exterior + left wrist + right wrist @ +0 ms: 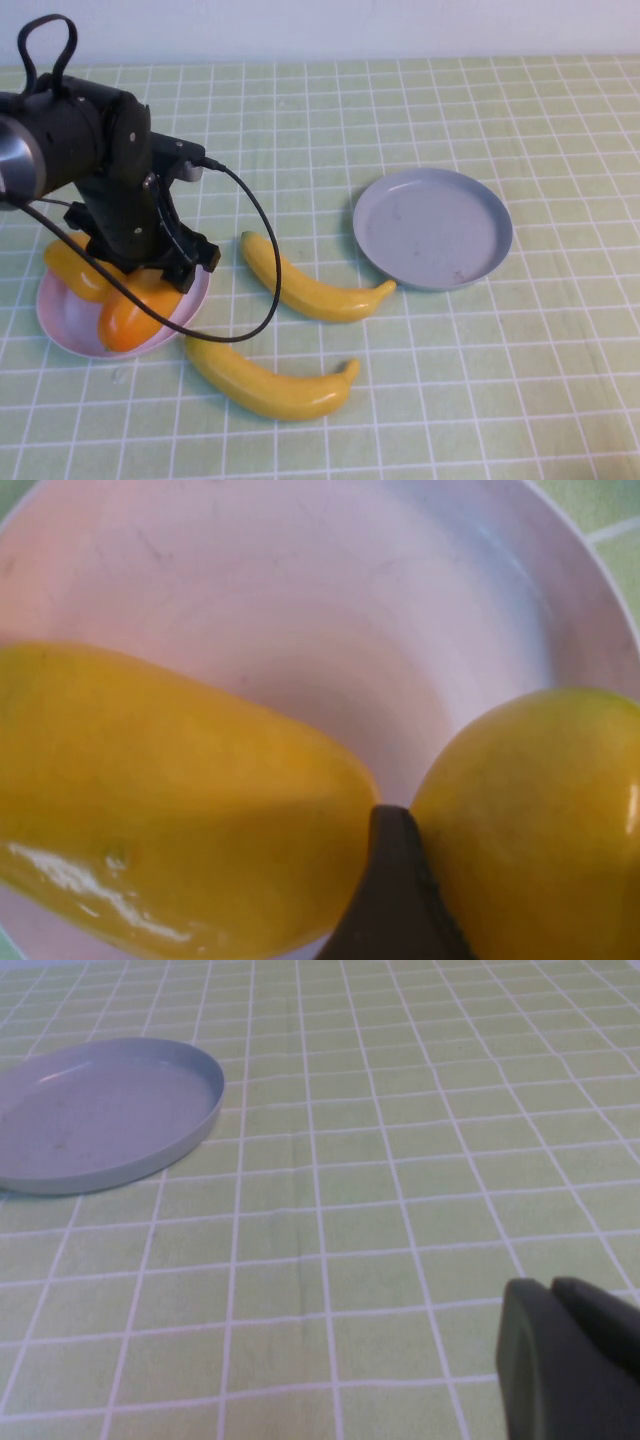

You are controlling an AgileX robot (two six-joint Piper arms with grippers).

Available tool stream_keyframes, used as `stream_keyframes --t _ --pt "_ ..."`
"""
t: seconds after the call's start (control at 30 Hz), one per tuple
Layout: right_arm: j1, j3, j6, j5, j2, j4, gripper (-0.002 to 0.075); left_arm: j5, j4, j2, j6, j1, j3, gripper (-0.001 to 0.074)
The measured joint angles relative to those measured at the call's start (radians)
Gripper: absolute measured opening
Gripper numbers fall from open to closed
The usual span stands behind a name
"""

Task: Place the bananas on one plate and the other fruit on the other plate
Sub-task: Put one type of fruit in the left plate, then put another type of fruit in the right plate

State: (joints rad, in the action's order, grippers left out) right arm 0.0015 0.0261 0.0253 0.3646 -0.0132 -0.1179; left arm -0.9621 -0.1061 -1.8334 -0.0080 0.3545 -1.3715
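Tabletop [420,110]: green checked cloth. 
Two plates: grey-blue plate [432,228] on right side, bare; pink plate [70,318] on left. 
Two bananas [310,285] [268,380] lie on cloth between plates. 
Two mango-like fruits [135,312] [75,268] on pink plate. 
Left end effector [165,265] low over the fruits, fingers spread. 
Right end effector [570,1360] near grey-blue plate, closed, holds nothing.

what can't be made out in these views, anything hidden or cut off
- Left gripper: over the pink plate; the arm hides its grip in the high view.
- Two mangoes: cropped in the left wrist view; one finger sits between them.
- Right gripper: shut, cut off in the right wrist view.
- Bananas: absent from both wrist views.
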Motion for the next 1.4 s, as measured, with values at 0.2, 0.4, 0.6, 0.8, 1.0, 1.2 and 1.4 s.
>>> stream_keyframes --t 0.2,0.4,0.6,0.8,1.0,1.2,1.4 --pt "0.0 0.0 0.0 0.0 0.0 0.0 -0.0016 -0.019 -0.019 -0.012 -0.016 0.0 0.0 0.0448" --pt "0.0 0.0 0.0 0.0 0.0 0.0 -0.0016 -0.065 -0.019 -0.012 -0.055 0.0 -0.032 0.0607" --pt "0.0 0.0 0.0 0.0 0.0 0.0 -0.0017 -0.192 -0.019 -0.012 -0.06 0.0 -0.15 0.0598" --pt "0.0 0.0 0.0 0.0 0.0 0.0 -0.0017 -0.228 -0.019 0.059 -0.052 0.006 -0.199 0.0131" --pt "0.0 0.0 0.0 0.0 0.0 0.0 -0.0017 -0.172 0.009 0.27 -0.043 0.006 -0.135 0.0015" --pt "0.0 0.0 0.0 0.0 0.0 0.0 -0.0017 0.004 0.025 0.582 -0.038 0.006 0.139 0.0006" --pt "0.0 0.0 0.0 0.0 0.0 0.0 -0.0017 0.207 0.045 0.934 -0.038 0.006 0.47 0.0005"
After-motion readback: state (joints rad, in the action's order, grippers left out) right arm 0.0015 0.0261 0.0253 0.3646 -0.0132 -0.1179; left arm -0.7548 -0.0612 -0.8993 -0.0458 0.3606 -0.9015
